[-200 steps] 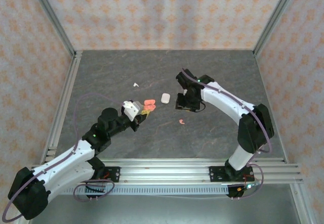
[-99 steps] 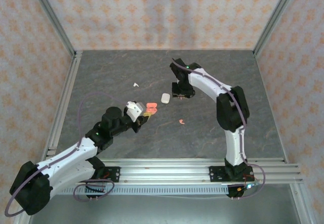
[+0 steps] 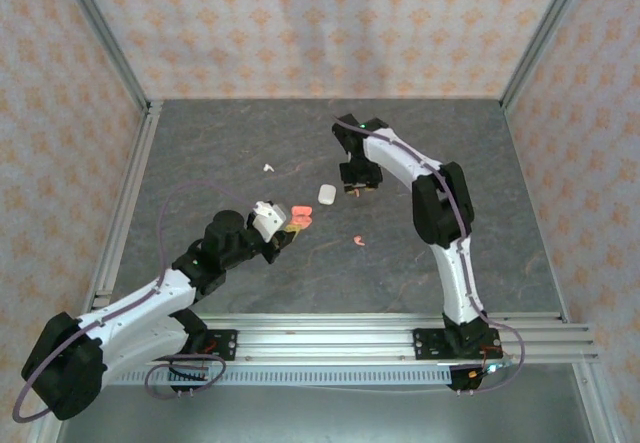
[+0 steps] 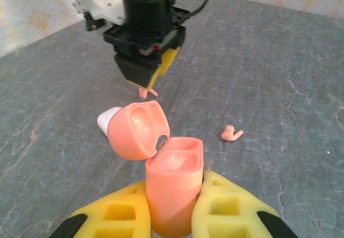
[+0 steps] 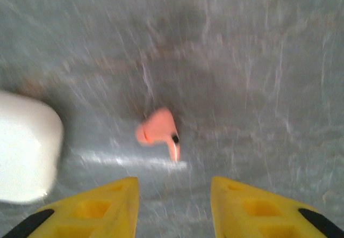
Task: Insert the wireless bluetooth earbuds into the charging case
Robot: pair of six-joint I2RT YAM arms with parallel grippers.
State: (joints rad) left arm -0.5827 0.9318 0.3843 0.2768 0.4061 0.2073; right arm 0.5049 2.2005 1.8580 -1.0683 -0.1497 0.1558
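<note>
My left gripper [image 4: 172, 216] is shut on a coral-pink charging case [image 4: 174, 187], held upright with its lid [image 4: 138, 129] flipped open and both wells empty. In the top view the case [image 3: 297, 213] sits left of centre. My right gripper [image 5: 172, 206] is open, pointing down at the table. A coral earbud [image 5: 158, 132] lies just ahead of its fingertips, between nothing. A second coral earbud [image 3: 357, 240] lies on the mat to the right of the held case, and a white earbud [image 3: 267, 167] lies farther back on the left.
A closed white case [image 3: 326, 193] lies on the mat just left of the right gripper [image 3: 357, 185], and close to its left finger in the right wrist view. The dark grey mat [image 3: 250, 133] is bounded by aluminium rails and patterned walls.
The right arm swung back and left, its gripper now above the coral earbud beside the white case. The left gripper lowered slightly with the open case.
</note>
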